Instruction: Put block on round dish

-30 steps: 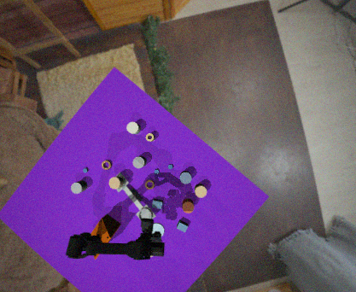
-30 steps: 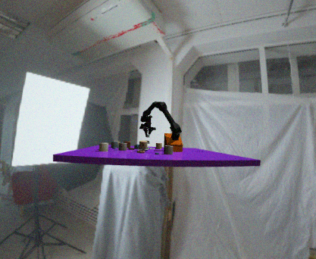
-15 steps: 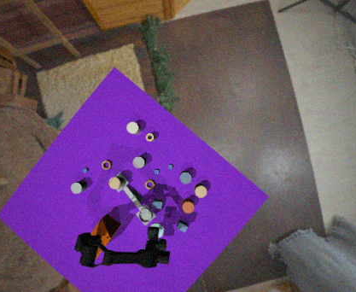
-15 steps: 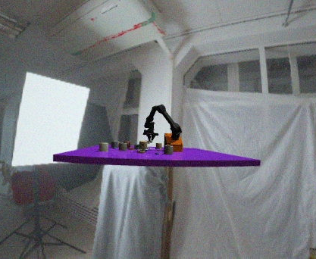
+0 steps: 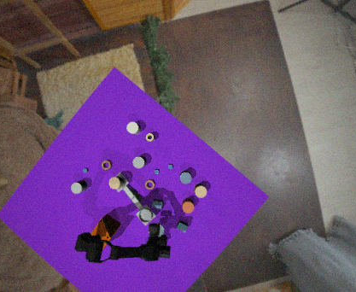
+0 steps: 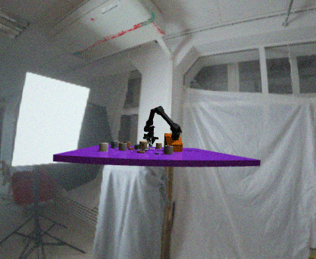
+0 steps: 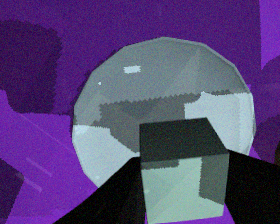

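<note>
My gripper point(image 5: 155, 230) point(image 6: 151, 141) point(image 7: 177, 163) is shut on a pale green block point(image 7: 185, 187), low over the round dish. The whitish-grey dish point(image 7: 161, 60) point(image 5: 161, 230) fills the middle of the wrist view; the arm partly covers it in the top view. Whether the block touches it I cannot tell. The balance point(image 5: 132, 196) has a tan cup point(image 5: 115, 183) point(image 6: 143, 145) on its far end; its near end point(image 5: 139, 218) bears no cup. The other cup is not visible in the top view, where the arm may hide it. No cup shows above the dish.
Two blue-grey blocks point(image 5: 158, 204) point(image 5: 182, 226) stand near the dish. An orange cylinder point(image 5: 188, 207), a tan cylinder point(image 5: 201, 190) and a blue-grey cylinder point(image 5: 185, 178) stand to the right. Rings point(image 5: 149, 180) and pale cylinders point(image 5: 138, 162) stand farther back. The orange arm base point(image 5: 104, 230) is left.
</note>
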Controlling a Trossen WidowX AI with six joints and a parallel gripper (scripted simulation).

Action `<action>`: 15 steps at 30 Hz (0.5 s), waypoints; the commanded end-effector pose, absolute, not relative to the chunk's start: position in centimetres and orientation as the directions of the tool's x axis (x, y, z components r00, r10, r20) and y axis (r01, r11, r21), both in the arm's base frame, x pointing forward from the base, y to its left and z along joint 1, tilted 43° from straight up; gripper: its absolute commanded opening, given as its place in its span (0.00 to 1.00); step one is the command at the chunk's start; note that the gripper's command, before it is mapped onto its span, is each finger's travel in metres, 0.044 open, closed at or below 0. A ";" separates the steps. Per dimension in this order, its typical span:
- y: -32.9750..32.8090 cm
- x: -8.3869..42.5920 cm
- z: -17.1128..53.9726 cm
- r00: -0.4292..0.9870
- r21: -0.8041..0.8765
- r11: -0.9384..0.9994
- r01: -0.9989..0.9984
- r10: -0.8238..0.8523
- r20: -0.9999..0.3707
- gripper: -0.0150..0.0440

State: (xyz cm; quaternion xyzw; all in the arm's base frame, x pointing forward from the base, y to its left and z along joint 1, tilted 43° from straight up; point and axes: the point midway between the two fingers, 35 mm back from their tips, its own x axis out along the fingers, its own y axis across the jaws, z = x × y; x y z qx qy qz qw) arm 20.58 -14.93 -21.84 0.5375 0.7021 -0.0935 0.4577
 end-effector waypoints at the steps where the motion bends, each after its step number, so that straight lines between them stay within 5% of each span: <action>1: -14.8 20.6 -22.1 0.005 0.363 0.396 0.844 0.670 -0.742 0.25; 15: -13.5 20.6 -23.5 0.005 0.363 0.395 0.843 0.671 -0.742 0.25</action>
